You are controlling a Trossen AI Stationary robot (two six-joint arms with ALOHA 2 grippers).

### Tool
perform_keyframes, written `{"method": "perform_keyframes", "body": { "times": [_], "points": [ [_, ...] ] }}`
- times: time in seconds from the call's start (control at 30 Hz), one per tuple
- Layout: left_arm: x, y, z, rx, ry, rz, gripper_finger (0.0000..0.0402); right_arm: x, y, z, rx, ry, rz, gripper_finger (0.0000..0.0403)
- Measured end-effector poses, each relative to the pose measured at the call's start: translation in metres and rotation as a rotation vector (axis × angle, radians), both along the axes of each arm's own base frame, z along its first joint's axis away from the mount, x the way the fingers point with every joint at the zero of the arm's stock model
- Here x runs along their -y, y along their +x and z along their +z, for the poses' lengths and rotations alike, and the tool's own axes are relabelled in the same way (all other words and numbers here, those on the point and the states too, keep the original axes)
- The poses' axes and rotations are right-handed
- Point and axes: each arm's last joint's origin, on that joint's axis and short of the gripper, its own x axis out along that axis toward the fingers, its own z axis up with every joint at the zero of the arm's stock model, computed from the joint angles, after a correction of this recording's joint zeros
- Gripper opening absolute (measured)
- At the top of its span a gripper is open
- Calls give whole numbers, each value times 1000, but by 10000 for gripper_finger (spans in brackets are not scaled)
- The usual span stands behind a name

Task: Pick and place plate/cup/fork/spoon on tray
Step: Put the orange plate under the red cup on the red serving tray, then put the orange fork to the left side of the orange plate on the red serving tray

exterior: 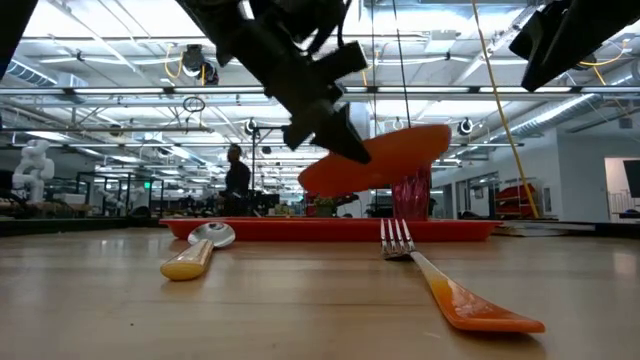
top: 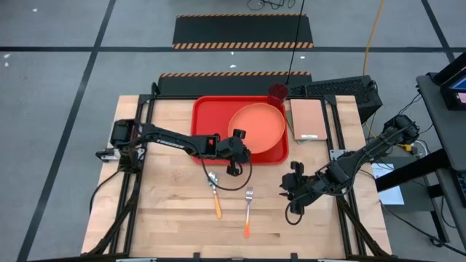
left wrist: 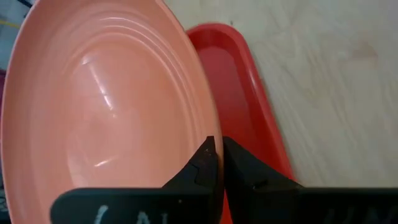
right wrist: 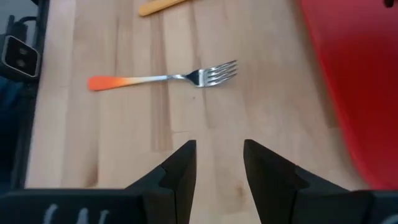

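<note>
Lying nearest on the wooden table is the fork, its orange handle pointing toward the front edge and its tines toward the tray; in the overhead view it is sitting well apart from the tray, just to the right of the spoon. That spoon is resting with its silver bowl toward the tray and its yellow-orange handle toward the front, and in the level view it is showing on the left. Behind the two, the left gripper is reaching over the tray's front rim and pinching the near edge of the plate, its two fingers closed tight on the rim with almost no gap between them. In the level view the plate is hanging tilted above the tray, not lying flat on it. Most of the tray's red floor is showing bare to the left of the plate. In the tray's far right corner, the cup is standing upright, inside the tray, and beside it a tan-pink pad is lying to the tray's right. Off to the right, the right gripper is hovering well above the table with its fingers parted and gripping nothing, the fork lying ahead of it.
</note>
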Motion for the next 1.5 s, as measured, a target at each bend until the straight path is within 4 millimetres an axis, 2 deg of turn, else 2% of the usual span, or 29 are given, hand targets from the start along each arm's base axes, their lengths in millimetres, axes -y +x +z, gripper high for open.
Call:
{"method": "perform_keyframes", "body": {
  "times": [0.1, 0.27, 0.53, 0.77, 0.9, 1.2, 1.5],
  "points": [
    [-1, 2, -8, -16, 8, -7, 6, 0, -1, 1, -4, 22, -9, 128],
    [-6, 2, -10, -36, 7, 5, 16, 1, -2, 4, 8, 30, -10, 128],
    [-16, -2, -16, -86, -56, 12, 9, 1, -3, 5, 13, 33, -11, 128],
    [-20, -2, -33, -150, -61, 5, 13, 1, -3, 5, 13, 33, -13, 128],
    [-23, 2, -35, -123, -72, 16, 11, 1, -3, 5, 17, 34, -11, 128],
    [-29, 4, -41, -104, -107, 71, 78, 1, -2, 5, 20, 34, -10, 128],
    [-29, 5, -38, -69, -121, 116, 123, 1, -2, 5, 20, 32, -7, 128]
  ]
}}
